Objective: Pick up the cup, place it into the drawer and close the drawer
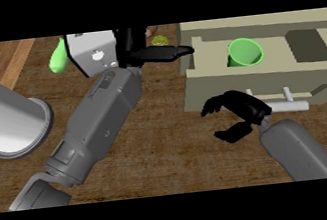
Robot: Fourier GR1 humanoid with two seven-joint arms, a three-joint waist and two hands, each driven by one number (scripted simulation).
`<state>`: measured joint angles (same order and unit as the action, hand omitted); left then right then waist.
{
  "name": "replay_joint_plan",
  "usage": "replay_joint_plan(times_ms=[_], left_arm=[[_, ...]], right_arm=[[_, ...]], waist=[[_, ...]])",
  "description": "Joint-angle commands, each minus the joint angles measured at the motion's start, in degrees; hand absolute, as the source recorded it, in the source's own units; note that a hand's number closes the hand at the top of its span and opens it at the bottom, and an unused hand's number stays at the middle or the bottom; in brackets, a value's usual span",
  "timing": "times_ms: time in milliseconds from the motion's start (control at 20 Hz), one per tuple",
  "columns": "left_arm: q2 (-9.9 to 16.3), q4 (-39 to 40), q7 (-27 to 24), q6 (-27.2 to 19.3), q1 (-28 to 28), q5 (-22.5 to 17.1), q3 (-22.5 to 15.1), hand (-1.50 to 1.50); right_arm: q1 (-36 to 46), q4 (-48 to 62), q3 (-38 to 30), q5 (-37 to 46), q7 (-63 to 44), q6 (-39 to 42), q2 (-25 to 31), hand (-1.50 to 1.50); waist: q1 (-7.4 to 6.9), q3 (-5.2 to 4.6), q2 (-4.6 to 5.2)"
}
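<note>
The green cup [245, 52] lies inside the open beige drawer [267, 78], toward its left side, mouth turned toward me. A pale bar handle [291, 105] sticks out of the drawer's front. My right hand [241, 110] hovers just in front of that panel, left of the handle, holding nothing, with its fingers bent loosely and the thumb apart from them. My left hand [148, 51] is at the top centre, its thumb stretched straight toward the drawer's left wall and empty.
A large grey cylinder [8, 123] fills the left edge. Beside the left wrist stands a white boxy object [92, 51], with a green item [58, 58] to its left. A small yellow-green thing [160, 40] lies behind the left hand.
</note>
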<state>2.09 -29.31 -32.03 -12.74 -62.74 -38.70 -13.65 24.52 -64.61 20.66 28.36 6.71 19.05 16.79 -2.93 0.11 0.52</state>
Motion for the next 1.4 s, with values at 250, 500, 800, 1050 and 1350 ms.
replay_joint_plan(times_ms=[250, 500, 800, 1050, 1350], left_arm=[[4.08, -7.56, 0.94, 4.77, 8.95, -0.26, -0.86, -1.5], [7.03, -9.67, 2.55, 7.22, 10.32, -0.84, -0.4, -1.5], [8.49, -11.54, 3.55, 9.01, 12.88, -0.57, -1.33, -1.5], [8.34, -12.76, 2.88, 10.04, 14.27, -0.06, -2.19, -1.5], [9.2, -14.61, 4.39, 12.64, 14.66, -1.01, -2.24, -1.5]], right_arm=[[12.77, 25.15, -9.31, 0.18, 14.91, -8.84, 0.27, 1.5], [21.18, 33.24, -15.36, -2.27, 18.1, -10.07, 2.88, 1.5], [28.76, 36.54, -20.52, -5.15, 14.6, -10.21, 6.37, 1.5], [29.2, 36.26, -21.64, -6.7, 14.32, -9.0, 7.53, 1.5], [28.97, 34.56, -22.12, -8.11, 14.46, -5.46, 10.39, 1.5]], waist=[[-4.12, 0.17, 0.4], [-5.13, 0.21, 1.29], [-7.26, 0.2, 1.83], [-7.97, 0.2, 2.19], [-9.41, 0.15, 2.11]])
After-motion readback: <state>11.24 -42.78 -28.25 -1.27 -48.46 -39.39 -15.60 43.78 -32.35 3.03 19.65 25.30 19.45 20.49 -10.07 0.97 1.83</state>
